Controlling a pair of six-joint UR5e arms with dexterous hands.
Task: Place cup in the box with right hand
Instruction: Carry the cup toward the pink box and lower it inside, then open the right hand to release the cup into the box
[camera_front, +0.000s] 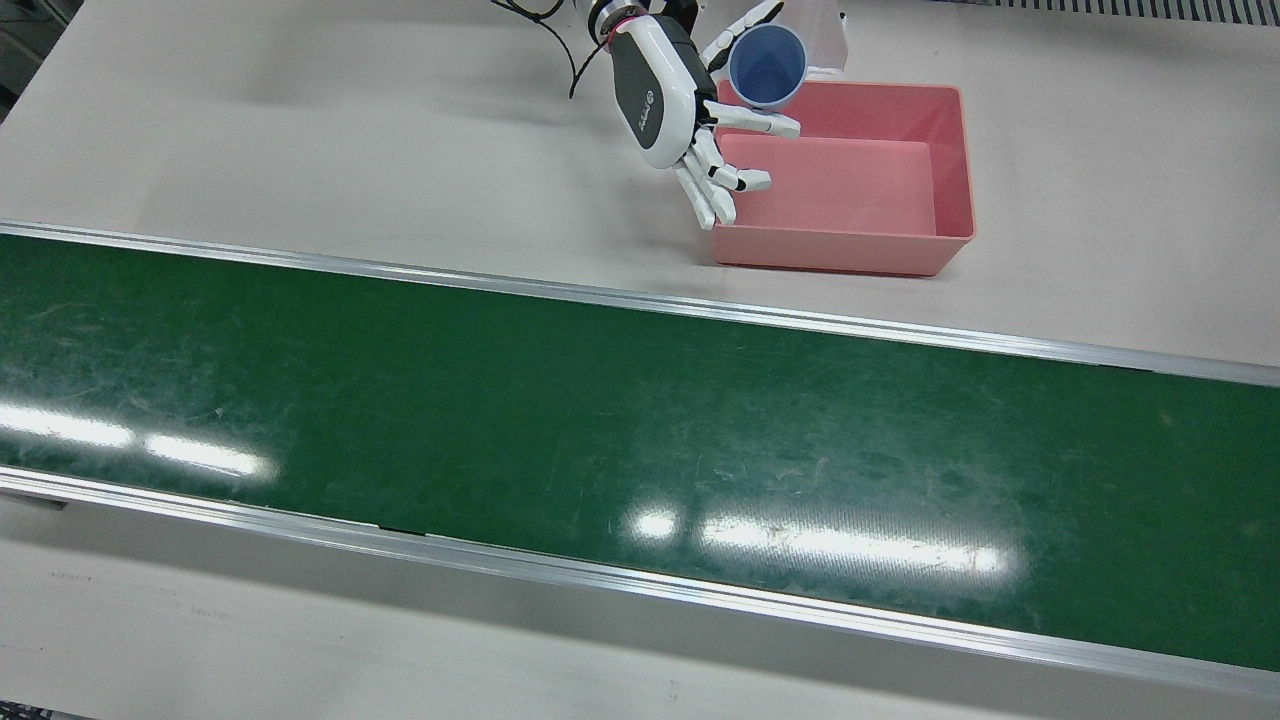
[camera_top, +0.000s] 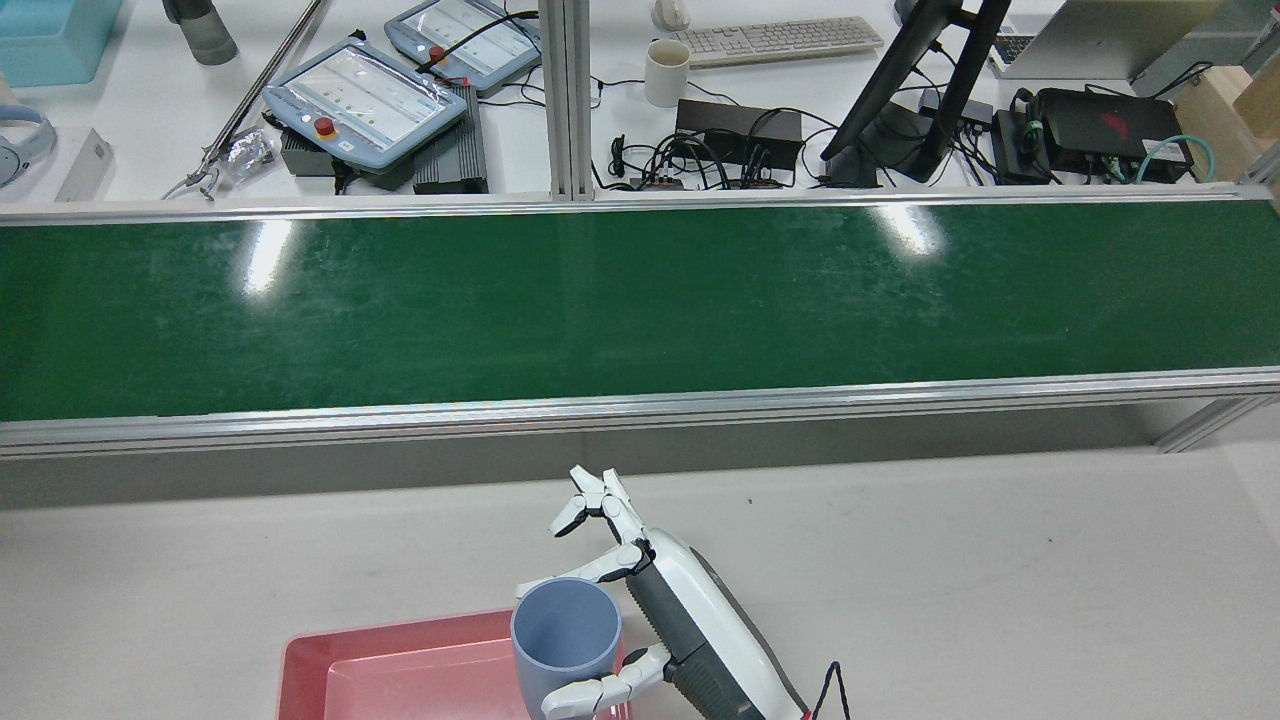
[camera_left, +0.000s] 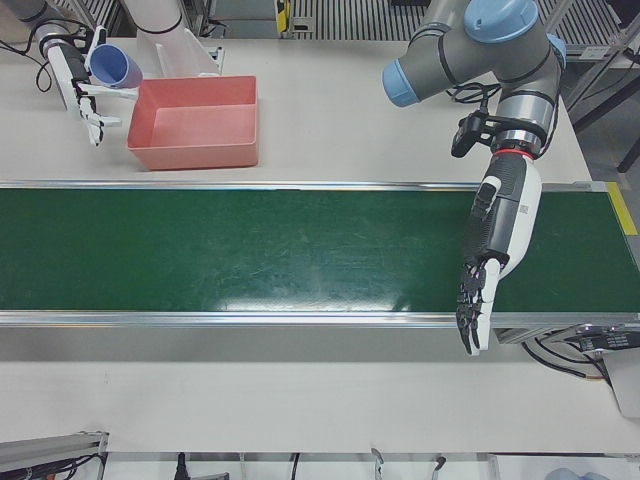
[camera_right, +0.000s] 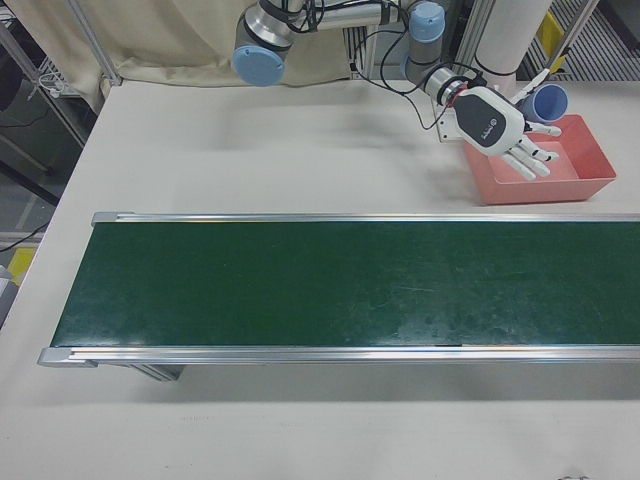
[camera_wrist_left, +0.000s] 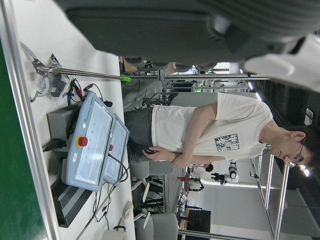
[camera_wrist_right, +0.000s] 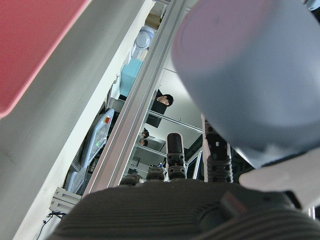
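In the front view, going left to right, the right hand (camera_front: 665, 95) comes first, holding the blue cup (camera_front: 767, 66) between two fingers (camera_front: 760, 121) while the others splay free. The cup hangs tilted, mouth outward, over the 10 o'clock corner of the pink box (camera_front: 950, 170), likely so it can drop inside (nothing is in the box yet). The box sits on the pale surface (camera_front: 300, 150). The left hand (camera_left: 495, 250) hovers over the green belt (camera_left: 250, 250), fingers straight and apart, holding nothing.

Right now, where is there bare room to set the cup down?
The box floor is bare from wall to wall. The right hand with the cup crowds only its near corner. The belt is bare too.
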